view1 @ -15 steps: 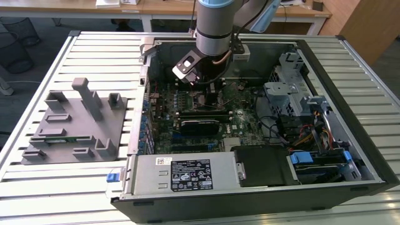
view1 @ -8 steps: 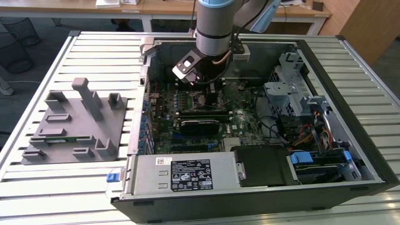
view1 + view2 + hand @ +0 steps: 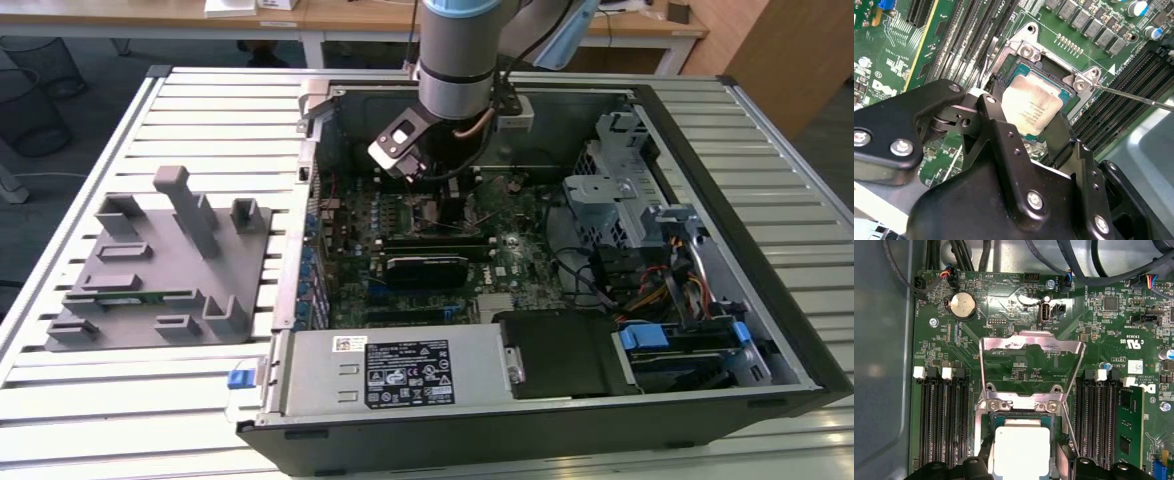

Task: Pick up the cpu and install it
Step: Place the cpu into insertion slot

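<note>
I'm reaching my arm (image 3: 461, 50) down into the open case (image 3: 534, 430), which is lying on the slatted table (image 3: 120, 420). In the exterior view that puts me in the upper middle of the frame.

My end effector (image 3: 1025, 117) is hovering right over the socket (image 3: 1024, 67) on the board (image 3: 1094, 325). It's part open around the cpu (image 3: 1031, 102). The black fingers (image 3: 996, 120) are sitting on either side of the chip, and its silvery top is showing between them in both wrist views.

The cpu is lined up square with the socket, either in the recess or just resting on it. I honestly can't tell whether it's fully seated.

The metal plate (image 3: 1029, 342) is standing flipped open just behind the socket. A thin lever (image 3: 1134, 95) is sticking out sideways from one socket corner.

Black slots (image 3: 944, 415) are running along both sides of the socket, and a green stick (image 3: 1126, 425) is sitting in one of them. A coin battery (image 3: 963, 305) is sitting further up the board.

Out on the table, at the exterior view's left, a grey fixture (image 3: 147, 270) is standing well apart from me.
</note>
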Robot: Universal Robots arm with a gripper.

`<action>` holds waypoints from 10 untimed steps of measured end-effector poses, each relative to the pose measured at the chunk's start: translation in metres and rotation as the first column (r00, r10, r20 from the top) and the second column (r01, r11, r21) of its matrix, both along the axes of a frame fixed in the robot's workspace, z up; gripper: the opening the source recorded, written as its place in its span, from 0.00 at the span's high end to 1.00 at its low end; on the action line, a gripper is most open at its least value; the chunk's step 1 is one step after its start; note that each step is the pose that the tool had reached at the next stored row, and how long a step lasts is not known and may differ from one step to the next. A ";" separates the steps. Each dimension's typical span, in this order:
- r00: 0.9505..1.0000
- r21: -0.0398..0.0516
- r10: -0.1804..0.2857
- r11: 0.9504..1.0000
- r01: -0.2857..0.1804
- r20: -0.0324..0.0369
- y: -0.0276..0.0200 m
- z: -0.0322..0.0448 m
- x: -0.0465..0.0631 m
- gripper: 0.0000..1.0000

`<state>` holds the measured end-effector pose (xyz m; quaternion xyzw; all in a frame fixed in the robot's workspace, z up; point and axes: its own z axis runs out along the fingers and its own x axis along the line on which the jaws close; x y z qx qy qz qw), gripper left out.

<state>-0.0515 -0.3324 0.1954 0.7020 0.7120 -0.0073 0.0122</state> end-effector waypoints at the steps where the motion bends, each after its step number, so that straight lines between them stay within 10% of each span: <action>1: 1.000 0.000 0.000 1.000 0.000 0.000 0.0000 0.0000 0.000 0.40; 10: 1.000 0.001 0.000 1.000 0.000 0.000 0.0000 0.0055 0.000 0.40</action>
